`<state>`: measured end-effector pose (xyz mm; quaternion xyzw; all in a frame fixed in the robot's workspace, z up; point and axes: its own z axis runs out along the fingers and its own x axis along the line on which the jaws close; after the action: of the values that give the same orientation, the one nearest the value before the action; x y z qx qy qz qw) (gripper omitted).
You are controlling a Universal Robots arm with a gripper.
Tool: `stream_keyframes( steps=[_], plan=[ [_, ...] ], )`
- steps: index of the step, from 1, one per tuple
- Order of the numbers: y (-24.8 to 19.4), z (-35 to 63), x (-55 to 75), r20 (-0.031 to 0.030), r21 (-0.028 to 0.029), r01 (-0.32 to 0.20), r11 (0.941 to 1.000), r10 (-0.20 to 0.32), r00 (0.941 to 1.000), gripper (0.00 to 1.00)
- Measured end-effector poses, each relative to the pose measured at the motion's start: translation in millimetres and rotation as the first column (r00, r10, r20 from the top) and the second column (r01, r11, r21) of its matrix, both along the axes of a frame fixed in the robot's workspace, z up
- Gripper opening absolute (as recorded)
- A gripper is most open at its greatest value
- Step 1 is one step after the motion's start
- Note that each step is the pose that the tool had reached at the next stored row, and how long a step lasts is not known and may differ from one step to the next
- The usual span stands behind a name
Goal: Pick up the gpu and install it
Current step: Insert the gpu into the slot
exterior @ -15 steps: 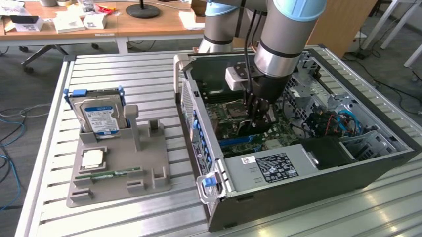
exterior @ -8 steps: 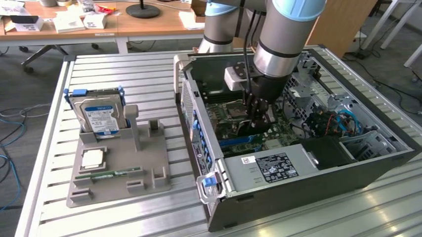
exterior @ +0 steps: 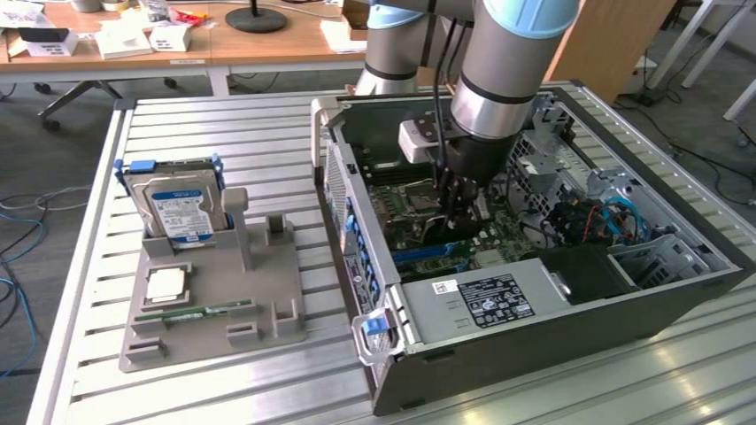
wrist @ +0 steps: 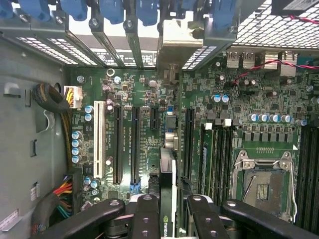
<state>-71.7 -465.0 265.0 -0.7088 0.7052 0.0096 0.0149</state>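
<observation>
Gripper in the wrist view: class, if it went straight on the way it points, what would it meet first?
The gripper holds the gpu edge-on, so the card would probably reach the motherboard slots first; depth is unclear.

Wooden desks (exterior: 274, 49) stand behind a slatted metal table (exterior: 212, 124) on grey floor (exterior: 48, 150)

A hard drive (exterior: 180, 208) is held upright in a grey holder (exterior: 254, 297). A green RAM stick (exterior: 195, 313) is laid flat on its base.
</observation>
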Motion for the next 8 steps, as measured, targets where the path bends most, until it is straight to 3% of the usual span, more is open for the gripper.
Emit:
stream_keyframes(
  steps=[8],
  plan=[
    [0.1,-0.5,-2.1,-0.0001,-0.0002,0.000,1.0000,0.000,1.0000,0.26]
  ],
)
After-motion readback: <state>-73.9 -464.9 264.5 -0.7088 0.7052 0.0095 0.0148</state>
